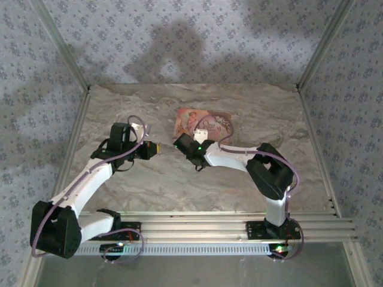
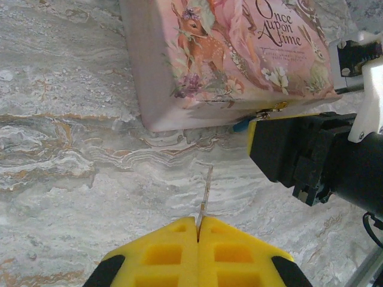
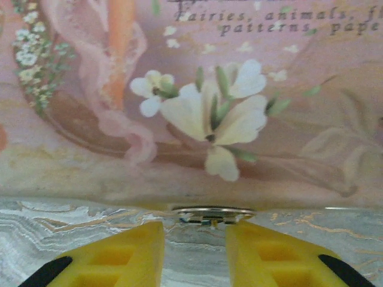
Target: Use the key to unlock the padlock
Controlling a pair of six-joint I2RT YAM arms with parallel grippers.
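Observation:
My left gripper (image 2: 198, 221) is shut on the key (image 2: 205, 191), a thin metal blade that sticks out past the yellow fingertips towards the pink flowery box (image 2: 227, 54). A gap of bare table lies between the key's tip and the box. The padlock (image 2: 239, 125) shows as a small blue bit at the box's near edge, beside a gold clasp. In the right wrist view the padlock (image 3: 212, 214) hangs under the box's edge, with its metal shackle seen edge-on. My right gripper (image 3: 194, 230) is open, its fingertips on either side of the padlock and just short of it.
The pink box (image 1: 200, 124) lies at the middle of the marbled table (image 1: 119, 179). My left gripper is just left of its near-left corner and my right one is at the middle of its near edge, the left gripper (image 1: 157, 147) facing the right gripper (image 1: 178, 143). Patterned walls enclose the table on three sides.

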